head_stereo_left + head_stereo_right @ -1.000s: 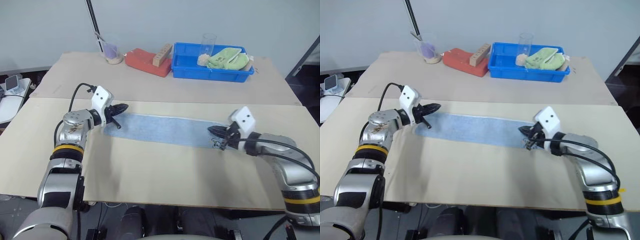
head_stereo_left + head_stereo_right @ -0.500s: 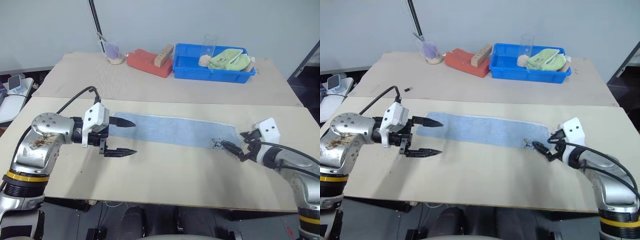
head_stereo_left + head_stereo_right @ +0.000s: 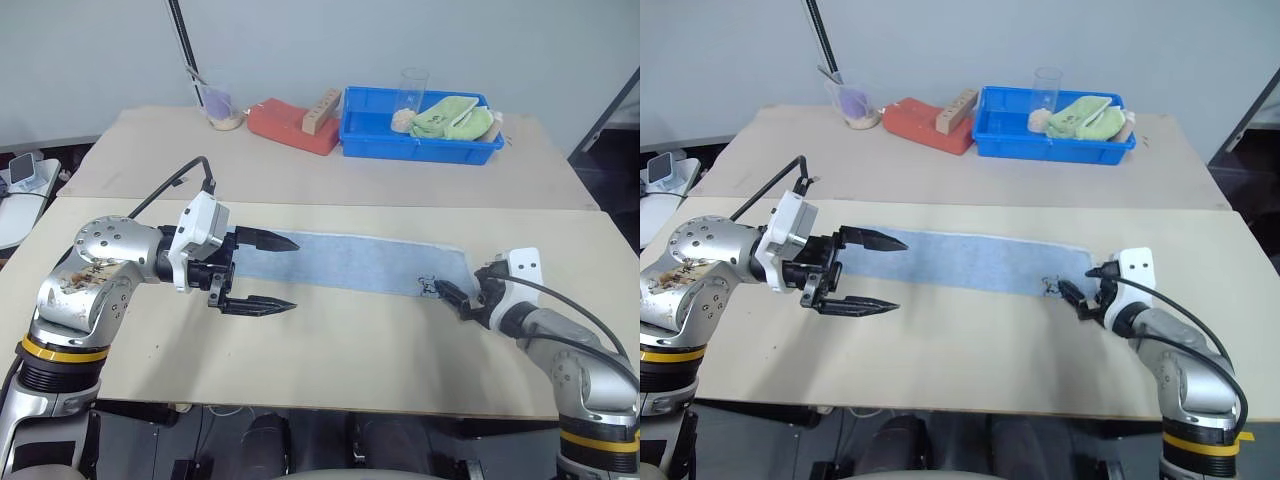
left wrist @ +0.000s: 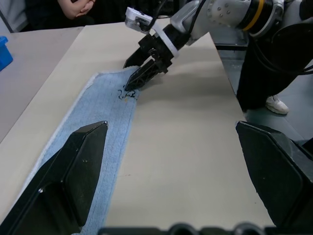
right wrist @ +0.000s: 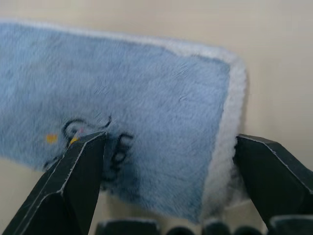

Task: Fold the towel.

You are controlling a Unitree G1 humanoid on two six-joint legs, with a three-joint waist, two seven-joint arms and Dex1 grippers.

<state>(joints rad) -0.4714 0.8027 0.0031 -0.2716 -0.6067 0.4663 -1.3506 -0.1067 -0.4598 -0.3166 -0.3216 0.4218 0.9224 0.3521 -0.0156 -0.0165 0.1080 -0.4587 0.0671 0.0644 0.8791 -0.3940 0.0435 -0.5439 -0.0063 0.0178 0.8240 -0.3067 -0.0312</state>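
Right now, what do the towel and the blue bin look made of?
Towel: soft terry or plush cloth, matte, with fuzzy pile and a whitish stitched edge. Blue bin: looks like rigid molded plastic, smooth with a slight sheen and a uniform rim.

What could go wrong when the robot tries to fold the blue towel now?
Both grippers are open, so the towel lies flat and unheld. The right gripper sits at the very end edge, so it might pinch only the trim and slip. The left gripper hangs above its end, and grabbing unevenly could make a crooked fold.
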